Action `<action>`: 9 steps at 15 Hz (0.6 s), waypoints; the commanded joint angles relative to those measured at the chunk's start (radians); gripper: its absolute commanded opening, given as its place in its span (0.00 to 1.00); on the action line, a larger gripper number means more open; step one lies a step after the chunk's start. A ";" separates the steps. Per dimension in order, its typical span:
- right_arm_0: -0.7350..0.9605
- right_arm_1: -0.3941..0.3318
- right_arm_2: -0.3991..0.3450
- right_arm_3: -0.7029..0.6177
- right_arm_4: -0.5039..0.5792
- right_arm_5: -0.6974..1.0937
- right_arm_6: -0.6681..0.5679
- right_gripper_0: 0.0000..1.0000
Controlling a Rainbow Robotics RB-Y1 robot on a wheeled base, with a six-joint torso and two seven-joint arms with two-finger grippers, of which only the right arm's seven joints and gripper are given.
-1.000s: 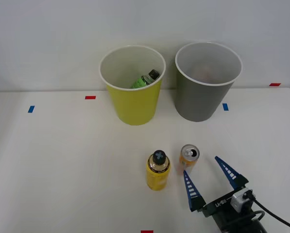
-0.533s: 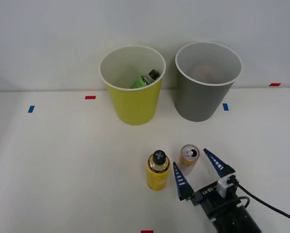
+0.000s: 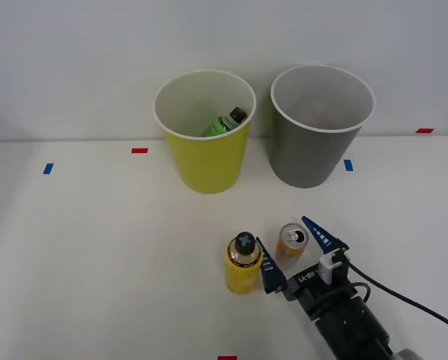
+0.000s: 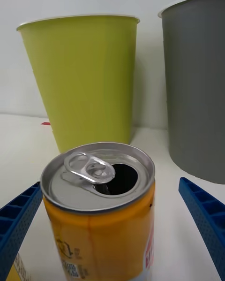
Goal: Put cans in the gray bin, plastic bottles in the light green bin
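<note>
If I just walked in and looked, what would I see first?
Probably the orange can with its shiny opened top, standing on the white table between the two open blue fingers of the right gripper. A yellow bottle stands right beside it. Behind them stand the light green bin, with a green bottle inside, and the gray bin.

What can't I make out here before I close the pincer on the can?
- Gray bin contents: front view shows a faint pale blur inside, too vague to identify.
- Green-label bottle: its lower part is hidden by the light green bin wall.
- Can base: cut off by the wrist view's edge.
- Yellow-label bottle: whether the right pincer's left finger beside it touches it is unclear.
</note>
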 commanded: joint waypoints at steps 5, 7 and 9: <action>-0.006 -0.008 -0.012 0.001 0.067 0.026 0.011 1.00; -0.004 -0.010 -0.012 0.001 0.067 0.029 0.012 1.00; -0.001 -0.014 -0.012 0.001 0.067 0.029 0.014 1.00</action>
